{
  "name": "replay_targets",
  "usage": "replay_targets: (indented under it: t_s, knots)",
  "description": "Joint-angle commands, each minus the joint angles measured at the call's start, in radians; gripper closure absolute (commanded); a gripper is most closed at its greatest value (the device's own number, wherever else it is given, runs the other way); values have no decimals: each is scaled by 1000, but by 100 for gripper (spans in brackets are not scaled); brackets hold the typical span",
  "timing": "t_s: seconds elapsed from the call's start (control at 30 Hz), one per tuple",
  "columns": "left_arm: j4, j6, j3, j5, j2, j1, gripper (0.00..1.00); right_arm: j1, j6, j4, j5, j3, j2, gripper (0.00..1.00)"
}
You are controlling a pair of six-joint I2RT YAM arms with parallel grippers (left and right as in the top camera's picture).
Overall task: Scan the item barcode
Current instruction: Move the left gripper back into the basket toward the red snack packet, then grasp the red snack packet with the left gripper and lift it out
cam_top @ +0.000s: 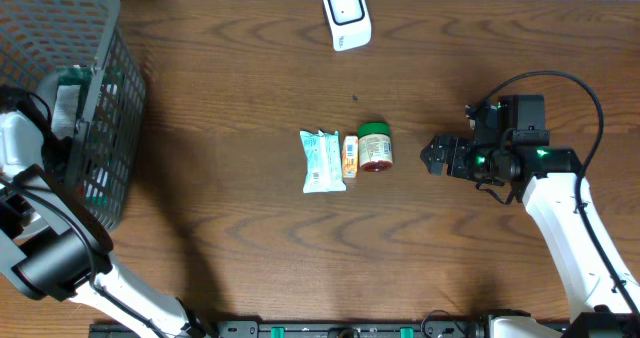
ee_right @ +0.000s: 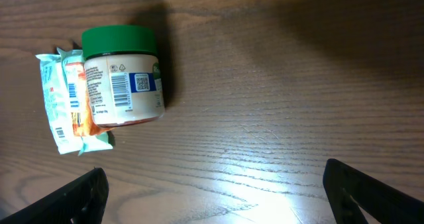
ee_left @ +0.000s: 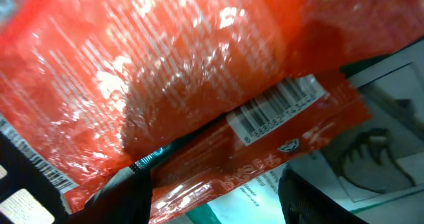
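The left end effector [ee_left: 212, 201] is inside the basket [cam_top: 115, 98] at the desk's left edge. Its fingers stand apart astride the red packet [ee_left: 165, 71]; we cannot tell whether they bear on it. We advise closing on the packet's edge, clear of its barcode [ee_left: 275, 111], so the label can face the scanner [cam_top: 347, 16] at the far edge uncovered. Lift straight up past the basket wall. The right end effector [cam_top: 432, 158] hangs spread wide beside the jar [cam_top: 375, 146] at mid-desk.
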Motion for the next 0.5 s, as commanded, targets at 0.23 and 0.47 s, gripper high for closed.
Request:
replay_targets:
  t_s: [0.23,0.47]
  knots:
    - [62,6,-66,26,14,3,56,11,7,0,-8,14,-1,1]
    - [42,6,-34,55,-35,3,81,11,7,0,-8,14,-1,1]
